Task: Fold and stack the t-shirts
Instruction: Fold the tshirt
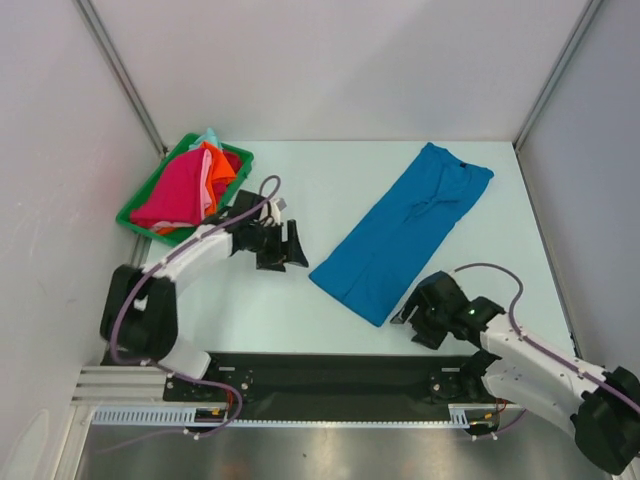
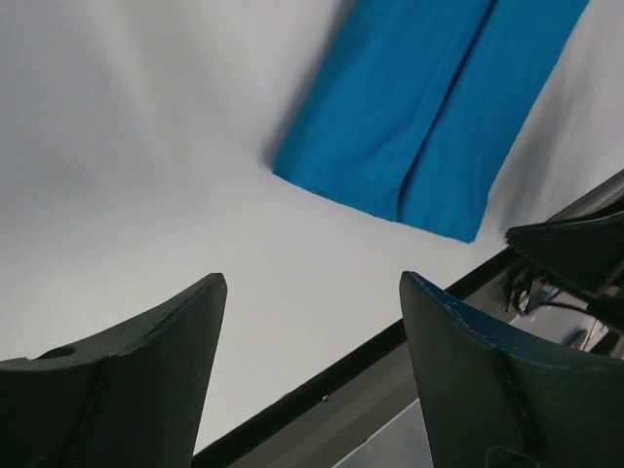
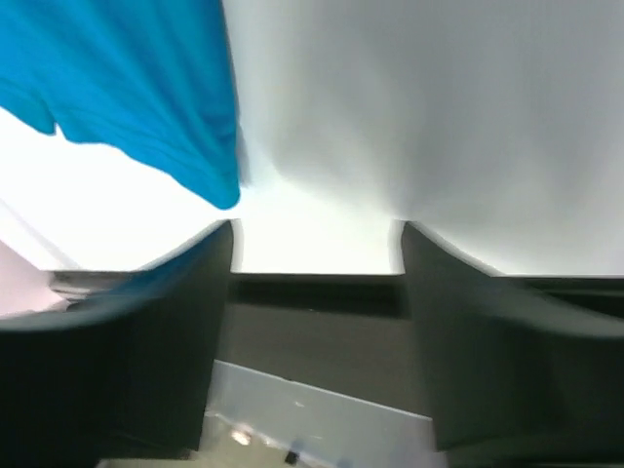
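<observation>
I can read no text, label, brand, number or sign in any of my three views. The blue shirt and the tray left of it show only plain colour, and anything printed on the arms is too small for me to tell.

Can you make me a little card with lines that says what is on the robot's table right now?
blue t-shirt: folded into a long strip, lying slantwise on the table
green tray: far left corner, holding a pile with a magenta shirt and an orange shirt
left gripper: open, empty, beside the strip
right gripper: open, empty, by the strip's near end
</observation>
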You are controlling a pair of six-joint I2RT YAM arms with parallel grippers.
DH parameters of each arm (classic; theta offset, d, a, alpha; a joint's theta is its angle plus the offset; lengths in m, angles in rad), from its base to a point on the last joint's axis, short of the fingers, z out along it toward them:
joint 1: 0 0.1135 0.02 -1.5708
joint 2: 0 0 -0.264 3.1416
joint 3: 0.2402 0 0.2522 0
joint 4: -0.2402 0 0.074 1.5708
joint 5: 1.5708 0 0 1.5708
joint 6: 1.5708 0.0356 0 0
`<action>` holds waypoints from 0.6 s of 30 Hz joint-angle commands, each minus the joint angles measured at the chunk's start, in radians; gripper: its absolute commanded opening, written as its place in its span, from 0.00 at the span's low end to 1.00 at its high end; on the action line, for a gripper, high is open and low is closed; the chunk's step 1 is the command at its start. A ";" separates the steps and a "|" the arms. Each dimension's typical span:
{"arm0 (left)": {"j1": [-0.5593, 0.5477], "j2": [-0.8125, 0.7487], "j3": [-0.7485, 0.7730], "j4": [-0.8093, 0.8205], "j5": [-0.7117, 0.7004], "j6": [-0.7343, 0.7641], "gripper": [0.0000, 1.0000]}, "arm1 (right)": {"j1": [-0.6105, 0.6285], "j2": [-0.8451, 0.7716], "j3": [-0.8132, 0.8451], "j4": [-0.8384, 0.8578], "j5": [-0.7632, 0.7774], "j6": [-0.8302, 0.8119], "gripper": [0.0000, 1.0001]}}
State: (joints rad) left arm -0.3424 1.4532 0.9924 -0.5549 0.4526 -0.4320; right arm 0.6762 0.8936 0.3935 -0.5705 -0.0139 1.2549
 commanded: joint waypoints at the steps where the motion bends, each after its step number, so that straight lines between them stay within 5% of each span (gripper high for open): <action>1: -0.043 0.117 0.047 0.073 0.092 0.082 0.77 | -0.073 -0.051 0.077 -0.175 0.028 -0.144 0.78; 2: -0.050 0.145 0.058 0.078 0.092 0.094 0.77 | -0.095 -0.027 0.109 -0.181 0.025 -0.217 1.00; 12: -0.064 0.364 0.187 0.101 0.066 0.162 0.70 | -0.582 0.327 0.436 -0.042 -0.037 -0.612 1.00; 18: -0.081 0.460 0.215 0.121 0.127 0.161 0.53 | -0.813 0.592 0.700 0.127 -0.103 -0.759 1.00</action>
State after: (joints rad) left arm -0.4088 1.8801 1.1755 -0.4538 0.5285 -0.3031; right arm -0.0849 1.4090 0.9516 -0.5632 -0.0769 0.6399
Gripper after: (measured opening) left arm 0.544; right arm 0.995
